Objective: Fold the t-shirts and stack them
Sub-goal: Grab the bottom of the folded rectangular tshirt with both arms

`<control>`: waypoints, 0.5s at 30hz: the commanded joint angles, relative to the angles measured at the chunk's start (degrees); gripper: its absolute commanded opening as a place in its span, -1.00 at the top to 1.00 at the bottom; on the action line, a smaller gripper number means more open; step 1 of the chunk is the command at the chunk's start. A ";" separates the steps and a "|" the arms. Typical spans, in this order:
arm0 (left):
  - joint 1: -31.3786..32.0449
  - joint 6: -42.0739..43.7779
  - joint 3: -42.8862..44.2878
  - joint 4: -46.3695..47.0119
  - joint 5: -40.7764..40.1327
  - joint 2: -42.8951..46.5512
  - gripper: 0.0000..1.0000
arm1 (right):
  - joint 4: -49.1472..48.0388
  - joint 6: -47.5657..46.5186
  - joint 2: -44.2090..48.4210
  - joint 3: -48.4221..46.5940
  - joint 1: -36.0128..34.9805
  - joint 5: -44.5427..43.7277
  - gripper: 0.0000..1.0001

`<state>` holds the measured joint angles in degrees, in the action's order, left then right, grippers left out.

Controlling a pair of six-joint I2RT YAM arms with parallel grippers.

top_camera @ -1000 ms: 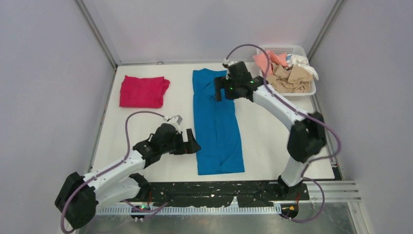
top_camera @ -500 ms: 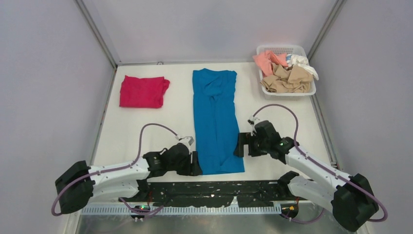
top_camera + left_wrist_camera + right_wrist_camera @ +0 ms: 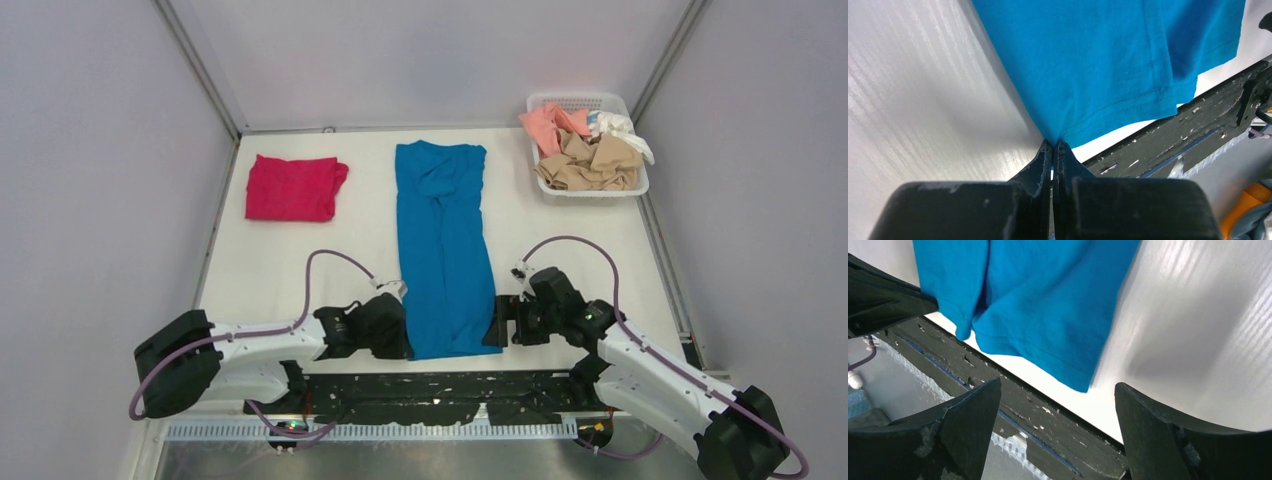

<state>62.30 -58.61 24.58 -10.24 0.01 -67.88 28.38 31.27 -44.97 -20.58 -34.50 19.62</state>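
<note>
Basket [image 3: 635,187] at table [image 3: 560,240] far right holds crumpled t-shirts [image 3: 590,160]: peach, tan, white. Teal t-shirt [image 3: 443,240] lies flat at centre; magenta t-shirt [image 3: 293,187] folded at left. Left end effector [image 3: 1054,144] clenched on its near hem corner; right end effector [image 3: 1057,386] released beside the opposite corner.

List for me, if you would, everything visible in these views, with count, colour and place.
teal t-shirt: one, teal-blue, folded into a long strip, table centre
magenta t-shirt: one, magenta-red, folded, far left of table
basket: one, white, far right corner
crumpled garments: count unclear, peach, tan and white, in the basket
table: one, white
mounting plate: one, black, near edge
left gripper: black, shut on the teal t-shirt's near left corner
right gripper: black, open, at the near right corner
</note>
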 commanded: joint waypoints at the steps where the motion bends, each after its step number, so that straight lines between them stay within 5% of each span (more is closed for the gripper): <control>1: 0.62 -0.64 1.58 -4.74 -1.47 2.09 1.00 | 6.59 -1.64 0.68 -2.80 -0.35 -0.52 -0.74; 11: 1.13 -1.31 1.06 -5.43 -2.71 3.65 1.00 | -1.03 4.54 -0.90 3.67 -2.12 4.60 -0.23; 15: 1.15 -0.53 1.45 -4.96 -2.78 3.42 1.00 | -2.68 5.17 -2.84 3.84 -2.66 3.07 -0.16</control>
<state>63.05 -59.61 24.62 -14.72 -1.76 -65.19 29.34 34.54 -46.30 -17.26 -36.51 23.27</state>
